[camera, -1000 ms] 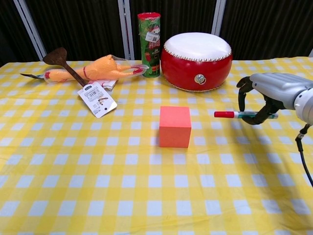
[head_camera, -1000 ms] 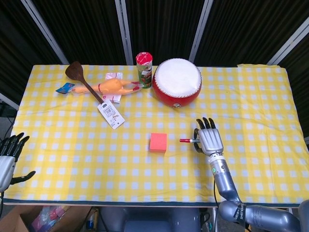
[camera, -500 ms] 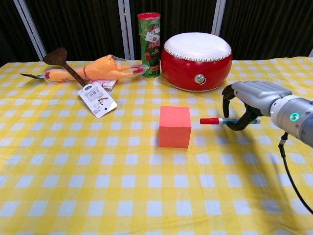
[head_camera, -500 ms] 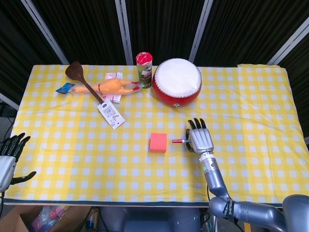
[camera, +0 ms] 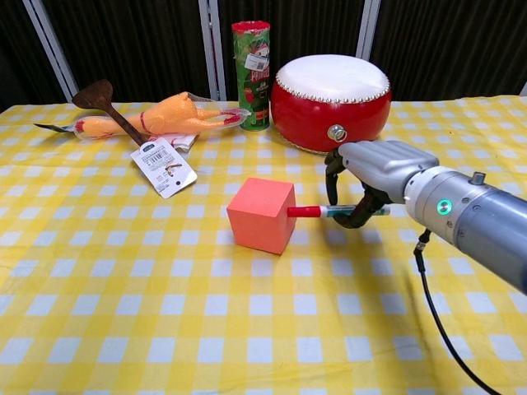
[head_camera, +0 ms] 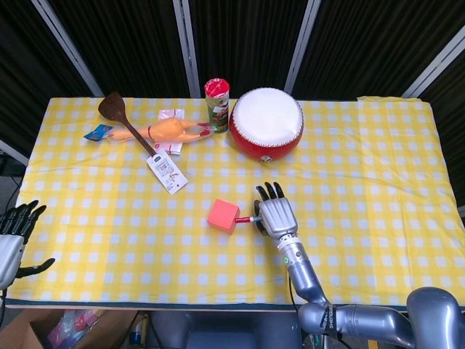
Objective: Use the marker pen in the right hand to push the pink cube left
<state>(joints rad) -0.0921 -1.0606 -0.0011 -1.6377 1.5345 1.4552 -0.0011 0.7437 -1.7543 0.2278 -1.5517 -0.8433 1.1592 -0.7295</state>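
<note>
— Mid-table, on the yellow checked cloth [camera: 99, 329], we saw the pink cube [camera: 261, 215]: matte, sharp-edged, sitting turned at an angle to the checks. Its right face touched the red cap of the marker pen [camera: 329, 211].

— And the right hand [camera: 370, 177]?

— Smooth grey shell, dark fingers curled round the pen w/ the barrel lying level, tip pointing left. We spotted the left hand [head_camera: 13, 236] at the table's left edge, fingers apart, holding nothing.

— Anything left of the cube?

— We saw only bare cloth directly left of it. Further back-left lay a white tag [camera: 163, 167] on a wooden spatula [camera: 103, 100], plus a rubber chicken [camera: 165, 115]. Behind the cube stood a tall cylindrical can [camera: 251, 74] w/ red lid and a round red drum [camera: 332, 100] w/ white skin, both well apart from it.
</note>
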